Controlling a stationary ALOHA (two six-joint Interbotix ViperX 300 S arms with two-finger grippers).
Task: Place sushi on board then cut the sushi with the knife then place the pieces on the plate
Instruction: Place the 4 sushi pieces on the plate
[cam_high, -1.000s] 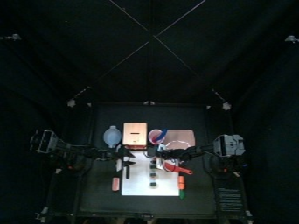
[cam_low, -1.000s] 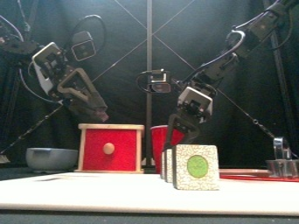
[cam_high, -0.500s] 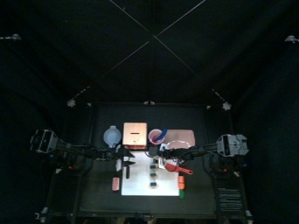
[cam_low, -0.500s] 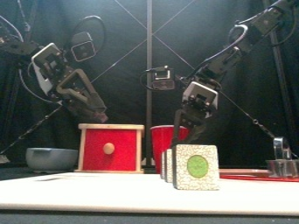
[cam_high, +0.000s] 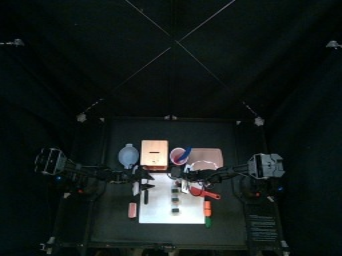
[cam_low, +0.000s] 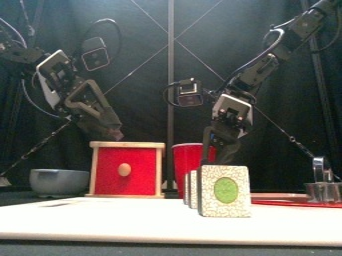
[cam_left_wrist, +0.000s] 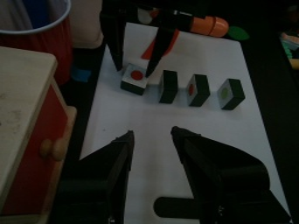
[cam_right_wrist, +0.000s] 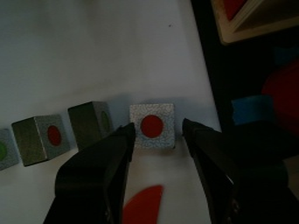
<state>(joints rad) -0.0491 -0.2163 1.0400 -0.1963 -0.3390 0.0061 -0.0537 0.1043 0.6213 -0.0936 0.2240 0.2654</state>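
Right pincer (cam_right_wrist: 158, 131): jaws wide, straddling the end piece (cam_left_wrist: 136, 77) on the board (cam_left_wrist: 222, 157), upper centre in the left wrist view. Risk: off-centre closure twists it or topples the next piece (cam_left_wrist: 170, 86). Left pincer (cam_left_wrist: 152, 134): wide, empty, lower centre.

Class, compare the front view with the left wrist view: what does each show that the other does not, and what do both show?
Front view only: the blue-grey bowl, left of the wooden box. Left wrist view only: four sushi pieces standing apart in a row, where the front view sees them end-on and overlapping, and the blue knife in the red cup. Both: the box, the cup, the white board, the sushi and the right end effector above it.
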